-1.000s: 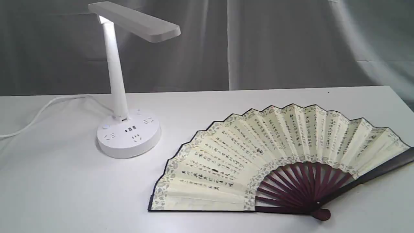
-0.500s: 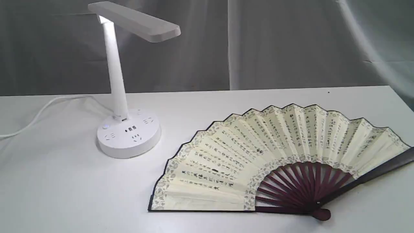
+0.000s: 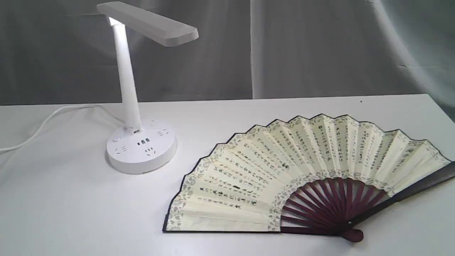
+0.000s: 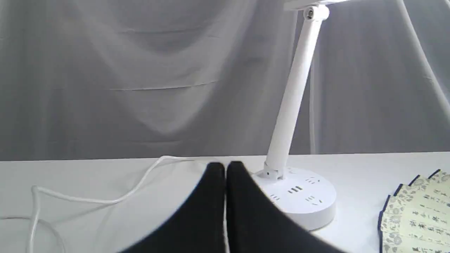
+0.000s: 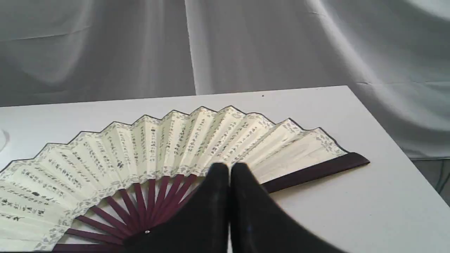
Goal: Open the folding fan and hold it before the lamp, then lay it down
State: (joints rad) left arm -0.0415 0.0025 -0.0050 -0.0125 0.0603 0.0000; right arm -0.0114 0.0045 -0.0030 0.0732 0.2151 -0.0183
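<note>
The folding fan (image 3: 284, 170) lies spread wide open and flat on the white table, its maroon ribs meeting at a pivot near the front edge, one dark guard pointing right. The white lamp (image 3: 140, 145) stands at the left, head lit, cord trailing left. Neither gripper shows in the exterior view. In the left wrist view my left gripper (image 4: 225, 168) is shut with nothing in it, hanging short of the lamp (image 4: 295, 193). In the right wrist view my right gripper (image 5: 229, 170) is shut and empty, held back above the fan (image 5: 168, 140) near its ribs.
A white table (image 3: 71, 213) carries both things. The lamp's cord (image 3: 42, 124) runs off the left edge. Grey cloth (image 3: 302, 46) hangs behind. The table's right edge (image 5: 386, 140) drops off just past the fan's guard.
</note>
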